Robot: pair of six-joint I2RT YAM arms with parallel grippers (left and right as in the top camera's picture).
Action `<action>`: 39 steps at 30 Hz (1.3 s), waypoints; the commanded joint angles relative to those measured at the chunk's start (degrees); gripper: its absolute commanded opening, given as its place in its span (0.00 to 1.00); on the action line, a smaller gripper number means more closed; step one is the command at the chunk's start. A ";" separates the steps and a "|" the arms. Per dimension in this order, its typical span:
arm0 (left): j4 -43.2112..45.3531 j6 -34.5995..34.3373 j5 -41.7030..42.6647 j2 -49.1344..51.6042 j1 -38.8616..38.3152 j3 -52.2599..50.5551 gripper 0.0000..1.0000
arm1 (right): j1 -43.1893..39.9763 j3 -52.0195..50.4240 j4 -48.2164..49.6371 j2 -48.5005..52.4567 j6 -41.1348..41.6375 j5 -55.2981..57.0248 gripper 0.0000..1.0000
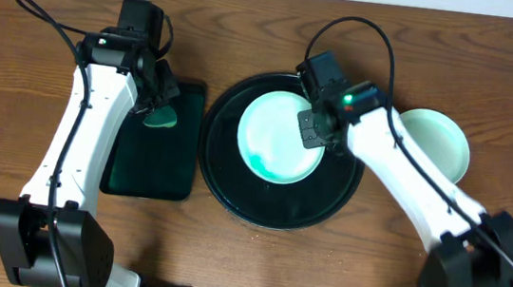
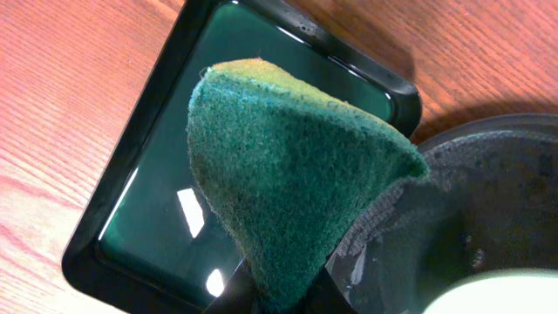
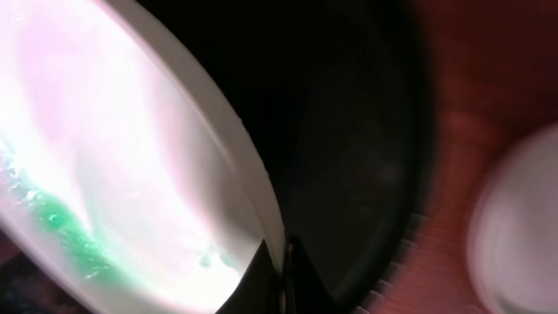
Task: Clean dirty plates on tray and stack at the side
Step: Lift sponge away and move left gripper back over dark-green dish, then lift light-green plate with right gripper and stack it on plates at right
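A pale dirty plate (image 1: pixel 279 134) with a teal smear (image 1: pixel 259 165) is held up above the round black tray (image 1: pixel 232 194). My right gripper (image 1: pixel 315 129) is shut on the plate's right rim; the right wrist view shows the rim (image 3: pixel 253 174) pinched between the dark fingers of that gripper (image 3: pixel 283 262), and the smear (image 3: pixel 70 228) at lower left. My left gripper (image 1: pixel 157 104) is shut on a green scouring sponge (image 1: pixel 160 116), which hangs over the rectangular tray. In the left wrist view the sponge (image 2: pixel 288 174) fills the middle and rises from the left gripper (image 2: pixel 279 298).
A smaller rectangular black tray (image 1: pixel 151 166) with a glossy green bottom lies left of the round tray. A pale mint-green plate (image 1: pixel 436 143) sits on the wooden table right of the round tray, beside my right arm.
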 commanded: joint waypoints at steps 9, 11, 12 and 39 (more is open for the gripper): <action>0.20 0.94 -0.26 0.79 0.02 -0.57 0.07 | 15.41 0.07 -3.61 -6.05 5.42 48.54 0.01; 0.11 0.96 -0.26 0.79 0.02 -0.57 0.07 | 18.18 0.07 -3.80 -6.05 5.40 56.02 0.01; 0.13 0.96 -0.28 0.79 0.02 -0.57 0.07 | 19.12 0.07 -3.80 -6.05 5.40 58.82 0.01; -0.15 0.92 -0.26 0.79 0.02 -0.57 0.07 | 4.13 0.17 -3.04 -6.05 3.37 2.91 0.01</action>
